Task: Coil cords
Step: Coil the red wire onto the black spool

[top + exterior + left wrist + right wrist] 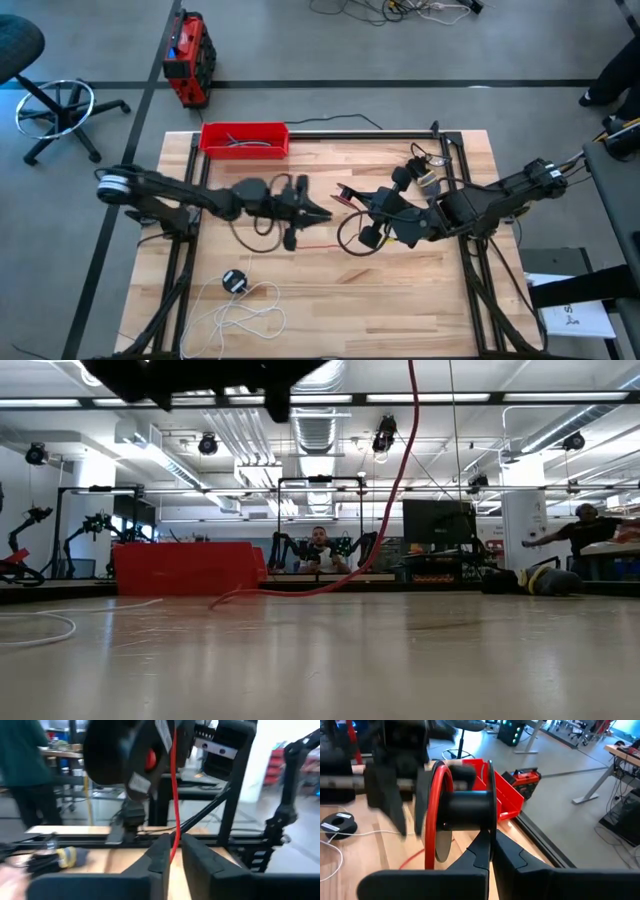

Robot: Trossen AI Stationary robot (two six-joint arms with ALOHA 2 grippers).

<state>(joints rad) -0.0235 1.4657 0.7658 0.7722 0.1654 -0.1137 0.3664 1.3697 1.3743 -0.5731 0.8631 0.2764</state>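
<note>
Between left gripper (172, 857) fingers: nothing

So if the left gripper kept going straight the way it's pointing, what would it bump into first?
Probably the right gripper and the round black spool it holds. The left gripper, holding nothing, points at them across the middle of the wooden table; the gap's depth is unclear.

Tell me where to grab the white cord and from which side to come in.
Grip the white cord just behind its black disc, coming straight down from above. The disc lies flat on the table, and the cord there runs as one strand, while farther along it tangles into loose loops.
</note>
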